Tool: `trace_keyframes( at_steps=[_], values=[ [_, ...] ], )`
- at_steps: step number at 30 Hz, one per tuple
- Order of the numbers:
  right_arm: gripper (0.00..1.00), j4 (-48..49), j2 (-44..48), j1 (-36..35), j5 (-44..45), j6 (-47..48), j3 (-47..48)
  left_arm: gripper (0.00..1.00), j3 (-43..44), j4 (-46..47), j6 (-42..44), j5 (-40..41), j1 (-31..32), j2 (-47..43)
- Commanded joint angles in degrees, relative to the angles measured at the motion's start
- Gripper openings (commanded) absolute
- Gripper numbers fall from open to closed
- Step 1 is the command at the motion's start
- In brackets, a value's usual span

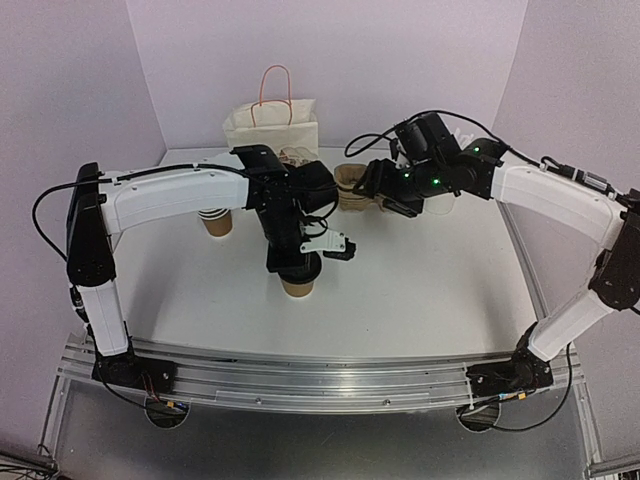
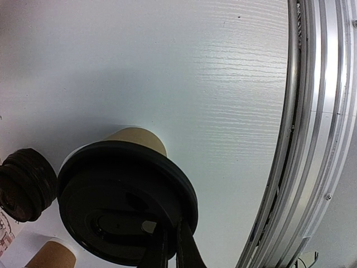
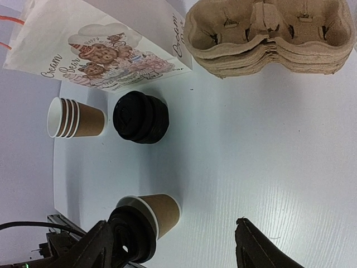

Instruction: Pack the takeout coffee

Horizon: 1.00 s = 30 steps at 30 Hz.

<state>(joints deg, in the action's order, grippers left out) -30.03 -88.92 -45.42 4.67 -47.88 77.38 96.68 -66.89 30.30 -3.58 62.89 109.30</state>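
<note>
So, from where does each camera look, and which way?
Top external: above and behind, facing down at the table; left arm and right arm.
Left wrist: on left arm, facing down at the lidded cup; shut left claw.
Right wrist: on right arm, facing the paper bag; open right claw.
All share the lidded cup.
</note>
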Motion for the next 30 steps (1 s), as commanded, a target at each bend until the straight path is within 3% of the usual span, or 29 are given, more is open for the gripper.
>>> trace_keyframes(
  at_steps=[1, 30],
  values=[
    [0.71, -0.1, 0.9, -0.2, 0.3, -0.9, -1.1, 0.0, -0.5, 2.1, 1.4, 1.4, -0.2, 0.2],
    [0.71, -0.1, -0.1, -0.6, 0.3, -0.3, -0.1, 0.0, -1.4, 2.5, 1.2, -0.2, -2.2, 1.5]
  ],
)
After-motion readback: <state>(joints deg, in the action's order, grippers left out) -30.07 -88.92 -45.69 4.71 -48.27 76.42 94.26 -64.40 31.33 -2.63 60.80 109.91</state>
